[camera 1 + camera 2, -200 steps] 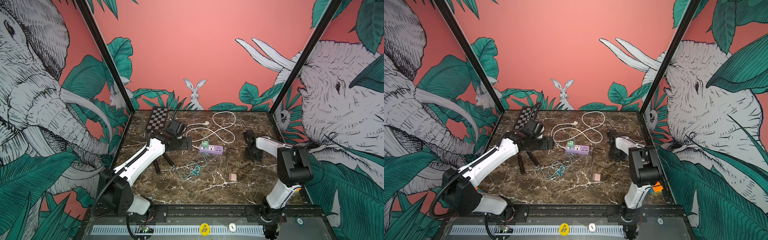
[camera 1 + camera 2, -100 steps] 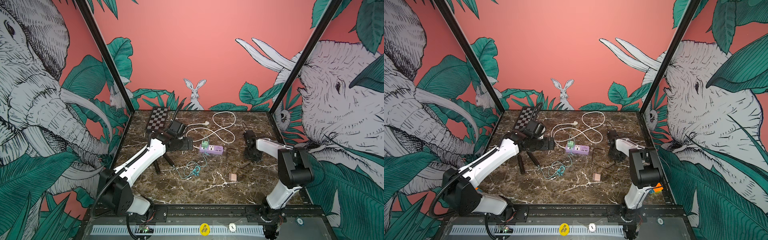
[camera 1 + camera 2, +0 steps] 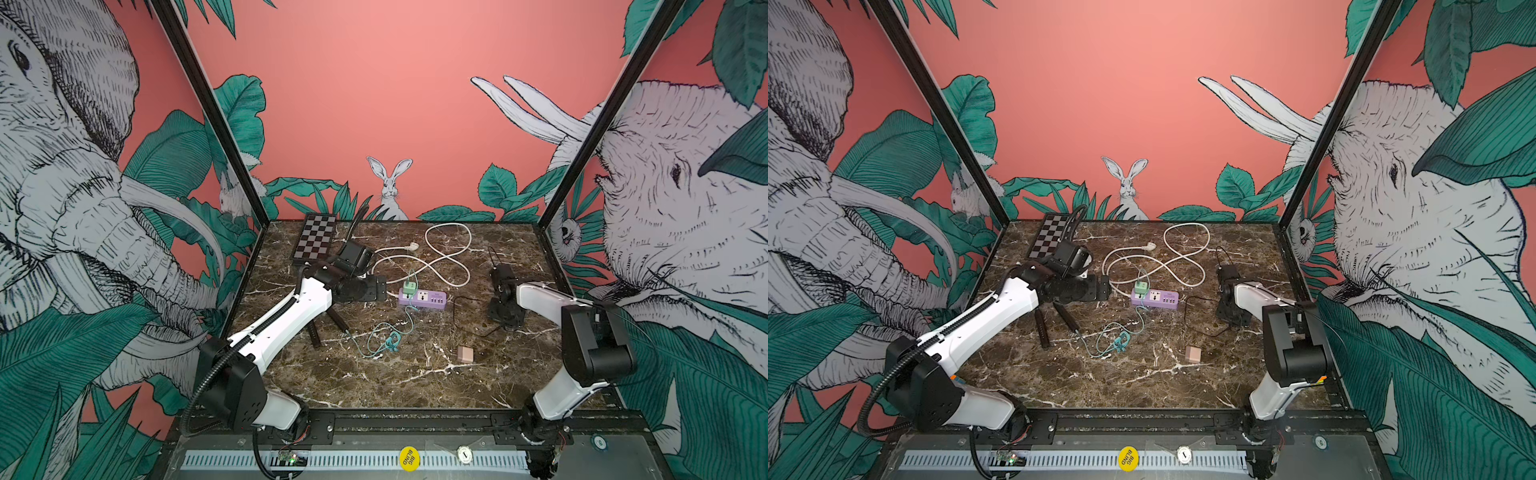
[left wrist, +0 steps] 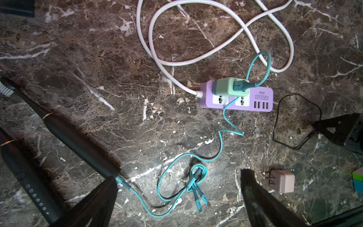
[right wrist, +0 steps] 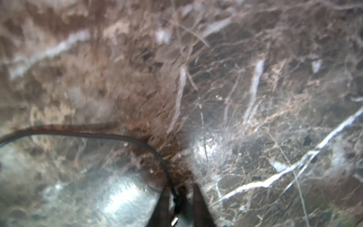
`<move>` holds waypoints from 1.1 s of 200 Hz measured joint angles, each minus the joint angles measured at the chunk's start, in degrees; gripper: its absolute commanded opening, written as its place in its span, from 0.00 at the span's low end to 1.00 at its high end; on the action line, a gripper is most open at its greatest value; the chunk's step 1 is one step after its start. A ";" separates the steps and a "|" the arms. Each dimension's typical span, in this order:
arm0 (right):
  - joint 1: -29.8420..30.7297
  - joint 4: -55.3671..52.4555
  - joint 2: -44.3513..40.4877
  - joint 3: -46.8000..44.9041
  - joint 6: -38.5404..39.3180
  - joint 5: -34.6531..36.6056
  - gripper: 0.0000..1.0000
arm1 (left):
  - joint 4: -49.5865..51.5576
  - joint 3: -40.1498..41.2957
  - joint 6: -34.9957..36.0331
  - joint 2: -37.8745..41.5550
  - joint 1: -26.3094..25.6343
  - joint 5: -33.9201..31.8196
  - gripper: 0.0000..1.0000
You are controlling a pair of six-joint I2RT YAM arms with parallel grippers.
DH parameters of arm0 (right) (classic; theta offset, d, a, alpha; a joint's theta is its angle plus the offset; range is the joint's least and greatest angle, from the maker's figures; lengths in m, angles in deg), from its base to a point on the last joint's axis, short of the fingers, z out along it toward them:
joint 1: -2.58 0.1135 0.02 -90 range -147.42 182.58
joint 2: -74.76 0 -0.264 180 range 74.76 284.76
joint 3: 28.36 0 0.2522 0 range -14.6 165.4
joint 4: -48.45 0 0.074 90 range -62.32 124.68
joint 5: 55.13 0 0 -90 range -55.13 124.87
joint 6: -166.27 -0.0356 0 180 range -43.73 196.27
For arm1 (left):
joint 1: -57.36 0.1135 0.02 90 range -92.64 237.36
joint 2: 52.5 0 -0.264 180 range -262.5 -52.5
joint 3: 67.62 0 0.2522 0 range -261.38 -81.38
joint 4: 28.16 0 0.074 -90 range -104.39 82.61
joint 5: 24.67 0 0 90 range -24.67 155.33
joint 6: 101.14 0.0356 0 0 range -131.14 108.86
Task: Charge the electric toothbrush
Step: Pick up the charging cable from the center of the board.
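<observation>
Pinching down at the brown marble tabletop [image 5: 255,98], the right claw [image 5: 181,188] has its jaws drawn nearly together on the plug end of a thin black cable [image 5: 78,134], which loops away from its fingertips. The left claw [image 4: 178,174] hangs wide open, holding nothing. The slim black electric toothbrush [image 4: 78,141] lies just beside one of its fingers, with a teal cord [image 4: 221,145] plugged into its base.

Printed "BIG BLIND" on the yellow round sticker [image 3: 409,458] at the near rail [image 3: 332,460], in both top views. Marked "S204", seen upside down, on the purple power strip [image 4: 263,98]; boxed line beside it unreadable.
</observation>
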 measured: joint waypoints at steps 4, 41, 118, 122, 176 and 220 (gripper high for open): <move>-0.02 -0.04 -0.13 -0.09 -0.09 -0.17 0.17 | 0.00 0.00 0.00 0.00 0.00 0.02 0.99; 0.46 -0.90 -1.53 -1.20 -1.09 -2.29 0.18 | 0.00 0.00 0.02 0.00 0.00 0.02 0.99; 1.51 -2.62 -2.40 -1.55 -2.29 -3.17 0.01 | -0.63 0.13 0.42 0.02 0.00 0.85 0.99; 1.51 -2.99 -2.58 -1.57 -2.29 -3.32 0.01 | -0.98 0.26 0.52 0.09 0.00 1.09 0.99; 1.70 -7.82 -10.69 -1.25 -2.71 -4.00 0.00 | -5.33 2.71 2.58 3.26 -1.44 4.13 0.99; 2.16 -10.05 -16.33 -0.11 -3.98 -7.67 0.00 | -10.21 3.74 5.70 6.73 -6.60 4.81 0.99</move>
